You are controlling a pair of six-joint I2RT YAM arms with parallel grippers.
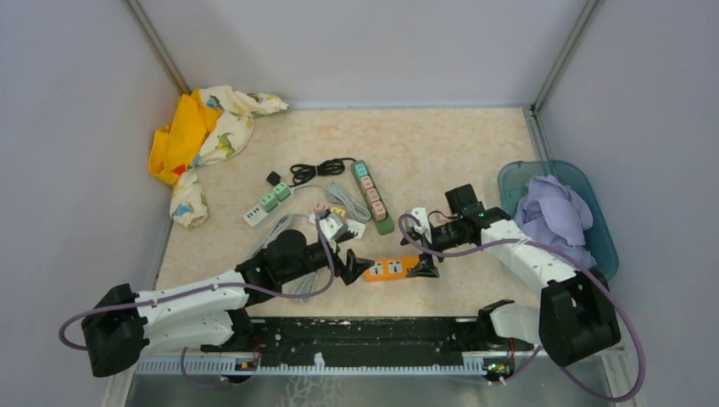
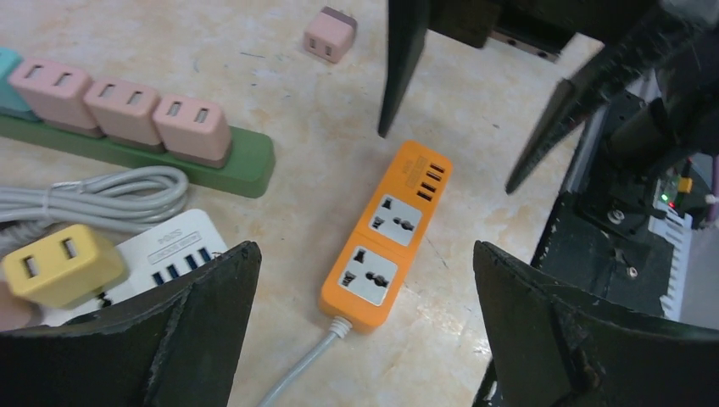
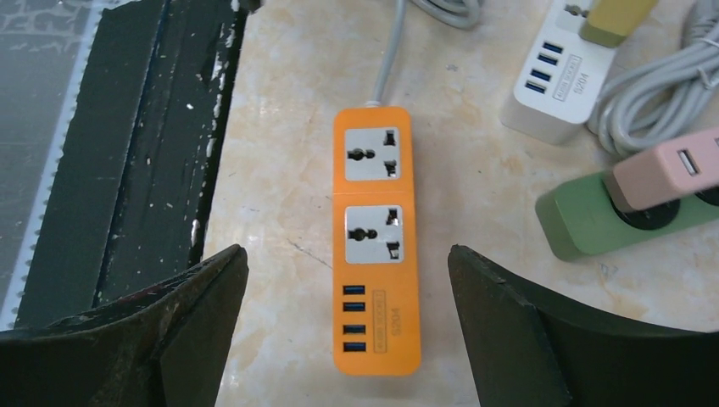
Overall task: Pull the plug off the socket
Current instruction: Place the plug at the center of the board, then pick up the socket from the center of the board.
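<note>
An orange power strip [image 1: 391,268] lies near the table's front edge, both its sockets empty in the left wrist view [image 2: 390,237] and the right wrist view [image 3: 377,254]. My left gripper [image 1: 354,267] is open at its cable end [image 2: 365,339], empty. My right gripper [image 1: 424,268] is open at its USB end [image 3: 348,322], empty. A yellow plug [image 2: 59,263] sits in a white strip [image 2: 178,246]. Three pink plugs [image 2: 119,106] sit in a green strip [image 2: 246,161].
A loose pink plug [image 2: 331,34] lies on the table. A white strip with green plugs [image 1: 267,203] and a black cable [image 1: 314,172] lie further back. A yellow cloth [image 1: 203,136] is at back left. A teal bin [image 1: 509,178] with purple cloth stands right.
</note>
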